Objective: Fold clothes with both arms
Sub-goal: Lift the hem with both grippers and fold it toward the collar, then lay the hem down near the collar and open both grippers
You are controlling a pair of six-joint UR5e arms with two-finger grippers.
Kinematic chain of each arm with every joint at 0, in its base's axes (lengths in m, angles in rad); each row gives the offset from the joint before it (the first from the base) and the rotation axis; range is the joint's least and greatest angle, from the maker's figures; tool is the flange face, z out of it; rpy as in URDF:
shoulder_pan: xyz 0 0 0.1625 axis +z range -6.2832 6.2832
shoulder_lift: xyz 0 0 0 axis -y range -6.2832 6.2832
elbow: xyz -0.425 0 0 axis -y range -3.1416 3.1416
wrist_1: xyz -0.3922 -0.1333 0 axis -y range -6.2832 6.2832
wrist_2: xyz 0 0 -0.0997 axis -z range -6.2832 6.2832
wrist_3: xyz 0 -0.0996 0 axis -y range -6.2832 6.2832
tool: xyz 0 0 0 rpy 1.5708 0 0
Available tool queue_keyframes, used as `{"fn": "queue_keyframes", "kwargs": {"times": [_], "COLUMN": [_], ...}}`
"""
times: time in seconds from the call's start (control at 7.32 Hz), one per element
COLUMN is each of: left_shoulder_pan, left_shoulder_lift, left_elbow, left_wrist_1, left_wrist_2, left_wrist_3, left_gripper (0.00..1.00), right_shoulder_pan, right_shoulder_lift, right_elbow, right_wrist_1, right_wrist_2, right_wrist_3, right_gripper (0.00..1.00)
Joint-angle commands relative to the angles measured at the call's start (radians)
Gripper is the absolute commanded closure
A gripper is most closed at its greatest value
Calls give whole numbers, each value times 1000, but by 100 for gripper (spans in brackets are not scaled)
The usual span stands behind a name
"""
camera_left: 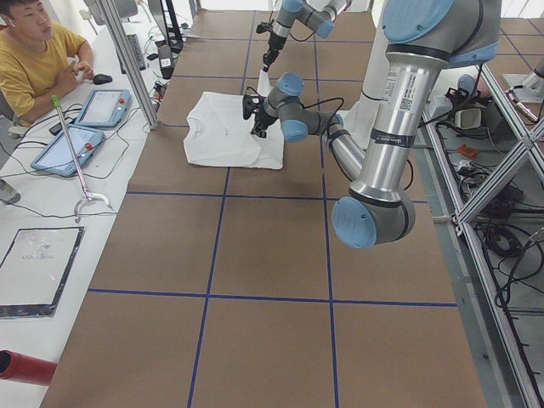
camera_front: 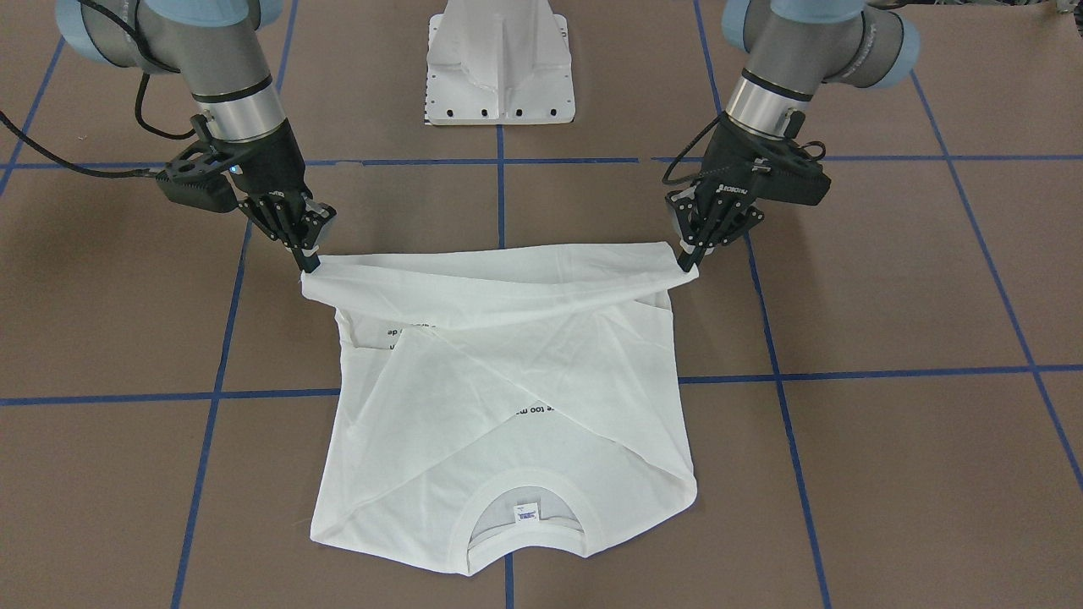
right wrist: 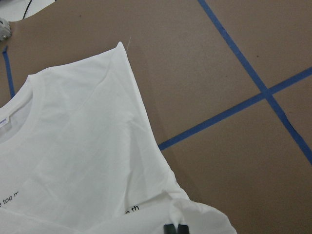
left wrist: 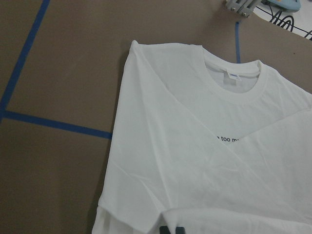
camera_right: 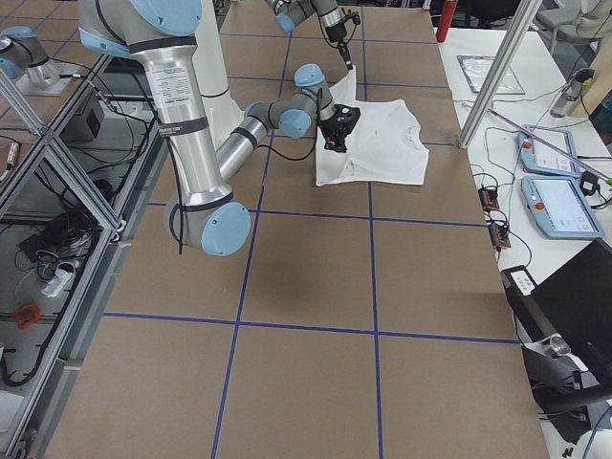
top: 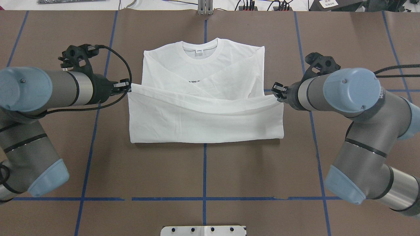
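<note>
The white long-sleeved T-shirt [camera_front: 508, 381] lies on the brown table with its sleeves folded across the body and its collar label [camera_front: 526, 513] on the side away from the robot. A little black text shows. My left gripper [camera_front: 689, 258] is shut on one corner of the hem. My right gripper [camera_front: 309, 260] is shut on the other corner. Both hold the hem edge raised and stretched between them over the shirt's middle. In the overhead view the left gripper [top: 126, 88] and the right gripper [top: 277, 93] flank the shirt [top: 203, 114]. The wrist views show the collar half [left wrist: 195, 161] [right wrist: 73, 146].
A white metal pedestal [camera_front: 501, 63] stands at the robot's side of the table. Blue tape lines [top: 204, 170] cross the brown surface. An operator [camera_left: 34, 59] sits at a side table with tablets [camera_left: 68, 149] beyond the shirt's collar end.
</note>
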Motion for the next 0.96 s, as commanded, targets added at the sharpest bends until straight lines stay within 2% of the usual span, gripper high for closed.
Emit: {"fn": "queue_keyframes", "kwargs": {"times": [0.0,0.27,0.55,0.68,0.82], "left_shoulder_pan": [-54,-84,-97,-104,-110], "left_shoulder_lift": [-123,-138,-214,-251,-265], "left_elbow": [153,273,452,561,618], "left_wrist_1": [-8,-131,-241,-328,-380], "left_wrist_2": [-3,-3,4,6,8], "left_wrist_3": [26,60,77,79,79], "left_gripper": [100,100,100,100,100], "right_shoulder_pan": [57,82,128,139,145], "right_shoulder_lift": [81,162,274,310,330], "right_elbow": [-88,-233,-420,-521,-630], "right_wrist_1": [-33,-30,-25,58,171], "right_wrist_2": [3,3,20,29,29], "right_wrist_3": [-40,-61,-68,-83,-81], "right_gripper": [100,100,100,100,100]}}
